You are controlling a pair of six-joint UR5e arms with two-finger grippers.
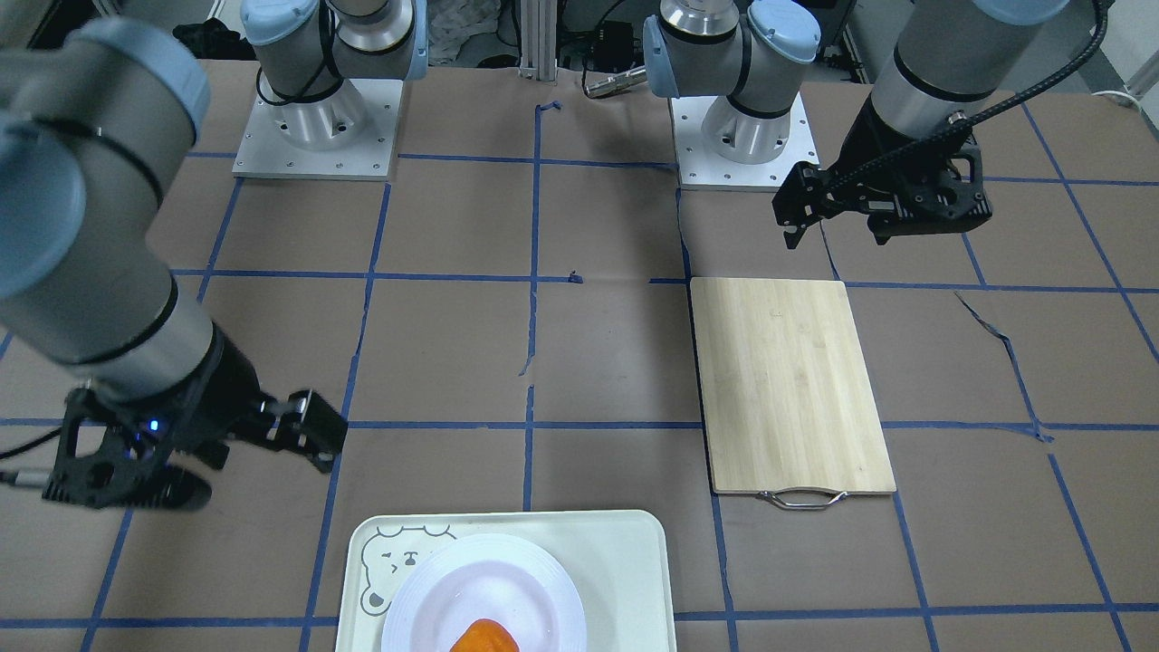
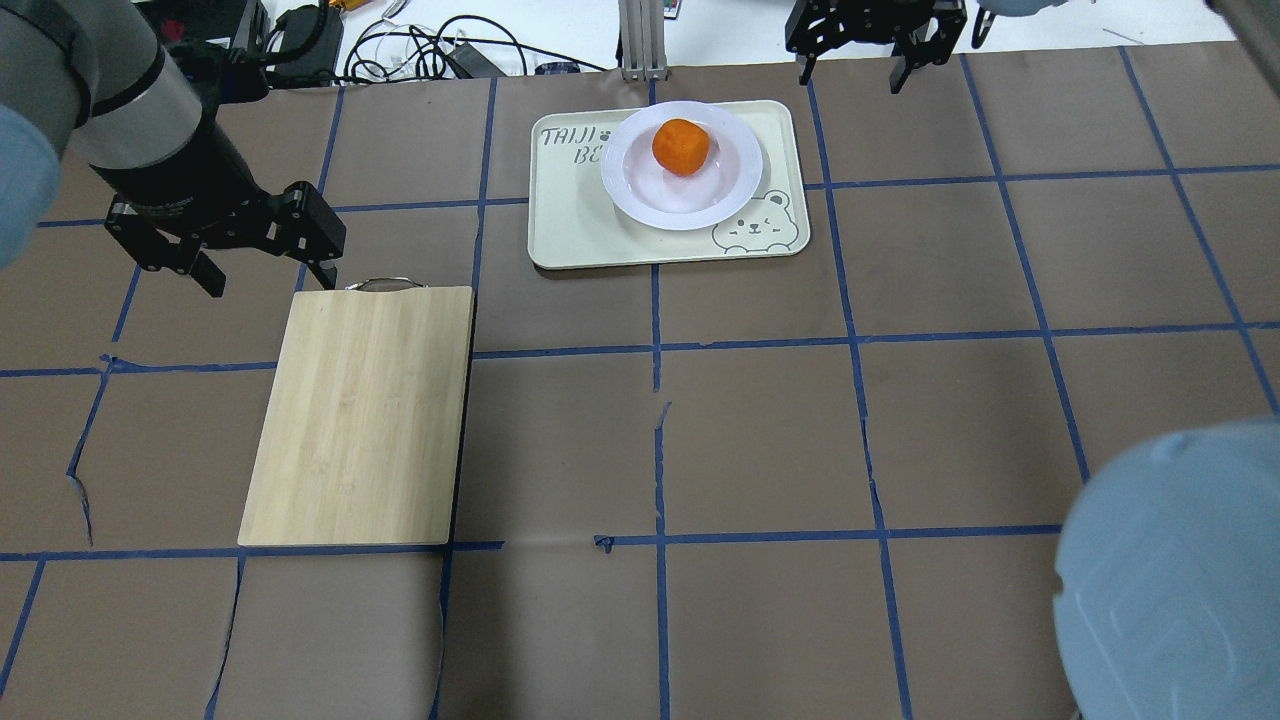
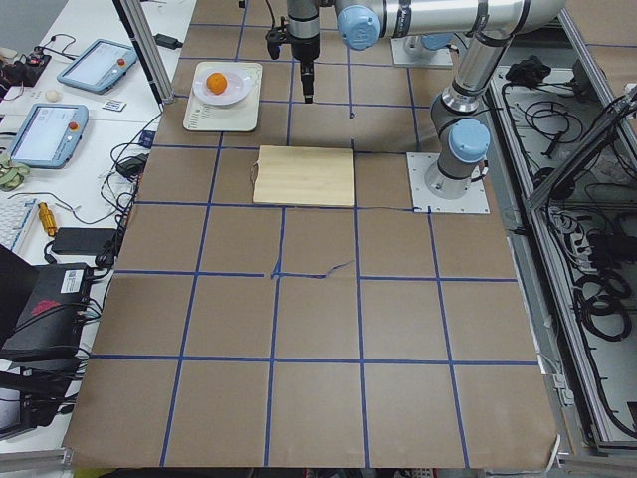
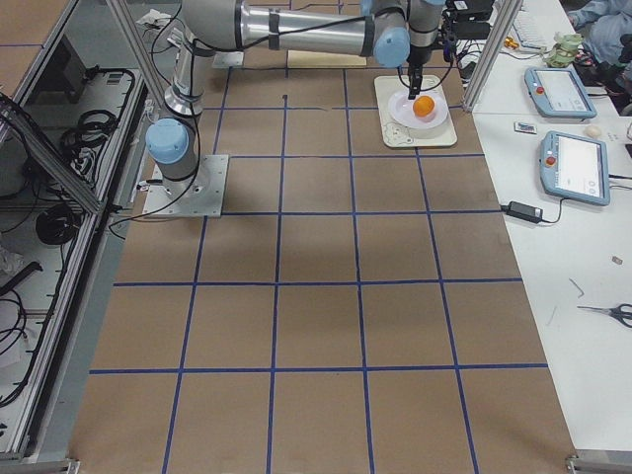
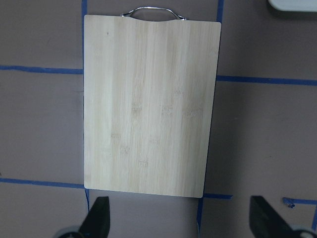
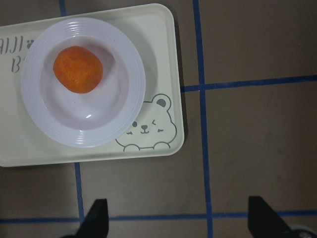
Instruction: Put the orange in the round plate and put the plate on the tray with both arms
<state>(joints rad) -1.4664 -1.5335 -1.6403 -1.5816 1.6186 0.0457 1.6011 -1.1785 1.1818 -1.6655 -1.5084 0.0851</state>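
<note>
Arms [image 2: 140, 110] point left tool [image 2: 270, 280] and right tool [image 2: 850, 78] downward, splayed empty (orange [image 2: 681, 146] in round plate [image 2: 640, 195]).

Light bamboo cutting board [image 3: 304, 175] as reference. Beyond its handle end lies a pale cream-green rectangular tray [image 3: 221, 119] bearing a glossy white round plate [image 3: 242, 89], with a small bright-orange fruit [image 3: 215, 81] inside. A silver-grey arm base [image 3: 450, 179] stands near the board's opposite end.

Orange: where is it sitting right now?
In the overhead view the orange lies in the round plate, which rests on the tray at the far middle of the table.
</note>
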